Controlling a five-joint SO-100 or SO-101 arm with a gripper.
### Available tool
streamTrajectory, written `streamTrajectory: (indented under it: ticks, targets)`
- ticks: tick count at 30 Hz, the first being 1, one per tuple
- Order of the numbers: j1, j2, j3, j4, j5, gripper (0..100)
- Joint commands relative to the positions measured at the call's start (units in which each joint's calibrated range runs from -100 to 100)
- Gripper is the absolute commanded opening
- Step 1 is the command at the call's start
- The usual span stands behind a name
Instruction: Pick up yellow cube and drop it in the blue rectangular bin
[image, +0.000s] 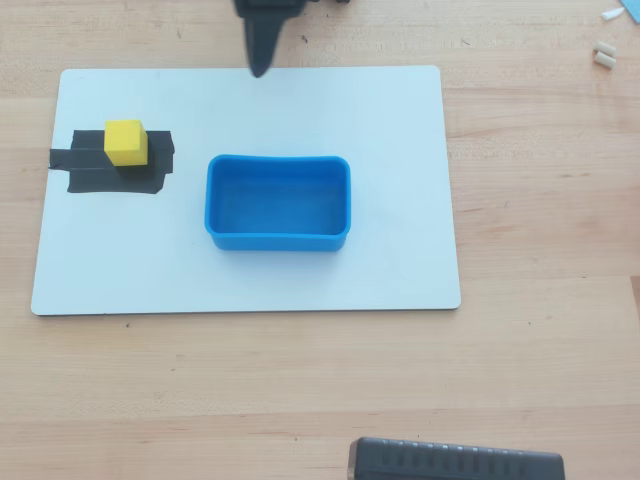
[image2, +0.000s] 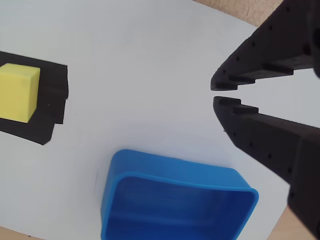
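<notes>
The desk (image: 540, 360) is pale wood, and most of its middle is covered by a white board (image: 400, 110) lying flat with its long edges parallel to the desk's far and near edges in the overhead view. Everything the task needs sits on that board.

The blue rectangular bin (image: 278, 240) stands near the board's centre, open side up and empty. Toward the board's left edge, as the overhead view shows it, lies a flat patch of black tape (image: 90, 172), and the yellow cube (image: 126, 142) rests on top of it, well apart from the bin.

The gripper (image: 260, 68) hangs over the board's far edge, roughly in line with the left half of the bin, and holds nothing. In the wrist view the gripper (image2: 216, 93) has its jaws drawn almost together, with only a thin slit between the tips, over bare white board.

The task looks to be at its very start: the approach to the cube, with no grasp yet made. The next move calls for swinging toward the board's left edge in the overhead view, spreading the jaws wider than the cube, squaring them to two opposite faces, and coming down around it. The cube's matte faces should grip well. The tape should not get in the way.
</notes>
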Motion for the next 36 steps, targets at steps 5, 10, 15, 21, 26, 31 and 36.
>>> streamTrajectory:
  ticks: [5, 10, 15, 21, 26, 31, 36]
  targets:
    - [11.80, 19.08, -21.05, 1.62, 5.86, 0]
    - [16.26, 30.50, -31.32, 1.70, 8.01, 0]
    - [20.81, 43.79, -43.05, 2.28, 9.47, 0]
    - [23.12, 53.36, -48.41, 0.38, 10.26, 0]
    - [23.04, 56.61, -50.59, -0.69, 10.21, 0]
    - [23.29, 60.04, -54.32, -0.69, 10.16, 16]
    - [24.49, 61.25, -55.32, -1.44, 9.04, 32]
